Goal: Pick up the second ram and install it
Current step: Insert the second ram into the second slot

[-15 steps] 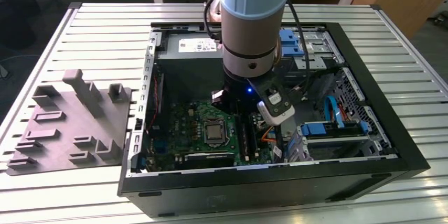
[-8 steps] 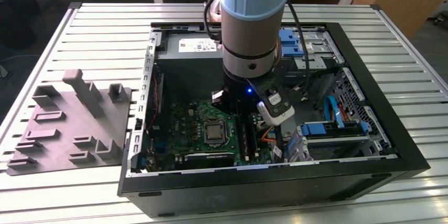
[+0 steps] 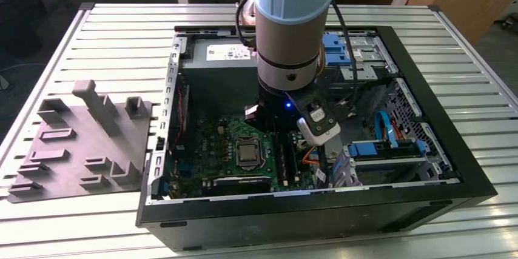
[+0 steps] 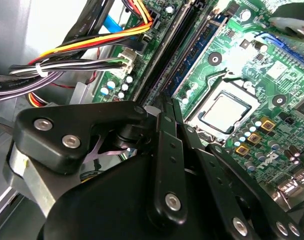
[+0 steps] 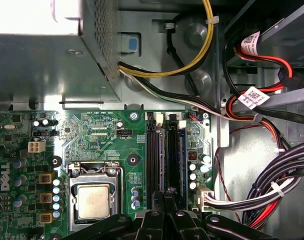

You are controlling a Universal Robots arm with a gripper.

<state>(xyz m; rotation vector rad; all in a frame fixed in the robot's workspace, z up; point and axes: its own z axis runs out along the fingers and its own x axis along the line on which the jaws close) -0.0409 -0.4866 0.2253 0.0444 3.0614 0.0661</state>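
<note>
My gripper [image 3: 273,130] reaches deep into the open computer case, just above the green motherboard [image 3: 218,144]. In both wrist views its black fingers [image 5: 154,217] are shut, tips together right over the memory slots. A thin dark strip, the second ram [image 5: 168,160] seen edge-on [image 4: 174,50], runs out from between the fingertips along one slot. Another dark-blue stick [image 5: 182,155] with black chips [image 4: 204,42] stands seated in the neighbouring slot, on the cable side.
The processor socket [image 5: 93,200] lies beside the slots. The grey power supply [image 5: 42,60] closes the far end. Cable bundles [image 5: 272,185] hang close on the other side. A grey moulded tray [image 3: 81,144] lies on the slatted table at the exterior view's left.
</note>
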